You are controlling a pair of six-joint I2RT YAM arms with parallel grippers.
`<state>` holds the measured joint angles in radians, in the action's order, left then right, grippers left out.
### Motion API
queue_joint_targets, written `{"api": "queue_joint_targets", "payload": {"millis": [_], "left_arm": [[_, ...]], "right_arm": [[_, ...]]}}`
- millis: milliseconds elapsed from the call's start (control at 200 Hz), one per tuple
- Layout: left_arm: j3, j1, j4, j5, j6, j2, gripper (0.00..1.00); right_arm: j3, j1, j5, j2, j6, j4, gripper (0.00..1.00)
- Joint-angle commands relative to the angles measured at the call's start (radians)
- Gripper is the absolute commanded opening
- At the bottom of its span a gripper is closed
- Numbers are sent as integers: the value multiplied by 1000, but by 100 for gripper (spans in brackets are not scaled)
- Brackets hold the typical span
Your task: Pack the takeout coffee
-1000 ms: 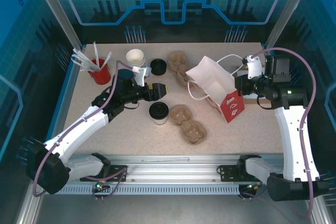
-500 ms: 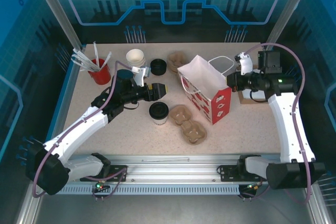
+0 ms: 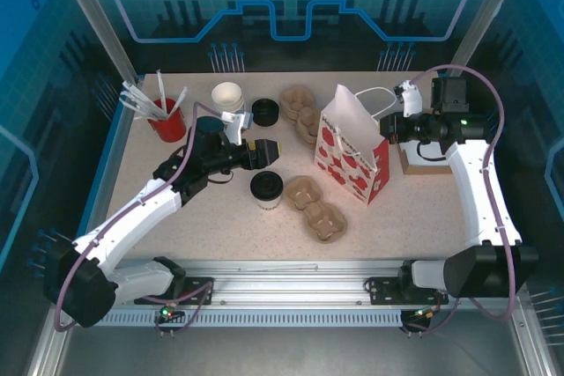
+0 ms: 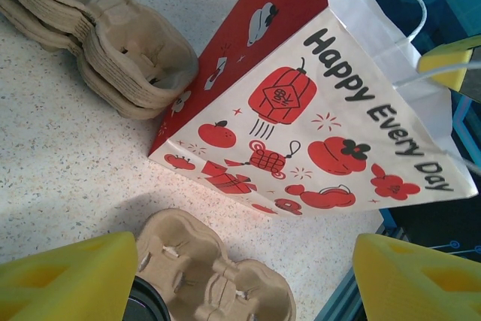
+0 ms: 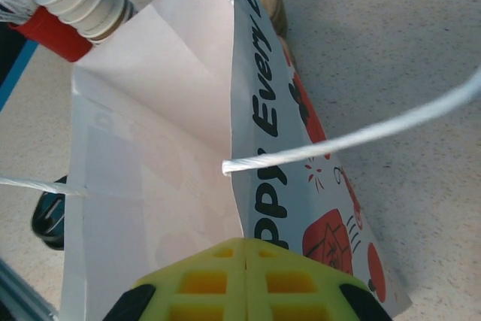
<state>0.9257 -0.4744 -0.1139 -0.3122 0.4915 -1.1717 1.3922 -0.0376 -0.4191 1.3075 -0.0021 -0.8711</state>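
Paper bag (image 3: 352, 151) upright | R gripper (image 5: 244, 261) pinching its top | L gripper (image 4: 242, 276) wide, nr cup (image 3: 266, 188) | risk: bag topples if R slips

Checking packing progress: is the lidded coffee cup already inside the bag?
No, the lidded cup stands on the table, left of the bag.

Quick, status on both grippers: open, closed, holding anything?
Left gripper: open, holding nothing.
Right gripper: fingers closed, apparently pinching the top edge of the bag.
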Motion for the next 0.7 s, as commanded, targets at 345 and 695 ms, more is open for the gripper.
{"api": "queue_joint_targets", "payload": {"millis": [345, 695], "left_arm": [[10, -7, -60, 30, -50, 7, 78], [-19, 31, -165, 42, -58, 83, 79]], "right_arm": [[26, 83, 410, -254, 71, -71, 58], [-263, 657, 518, -504, 153, 6, 58]]}}
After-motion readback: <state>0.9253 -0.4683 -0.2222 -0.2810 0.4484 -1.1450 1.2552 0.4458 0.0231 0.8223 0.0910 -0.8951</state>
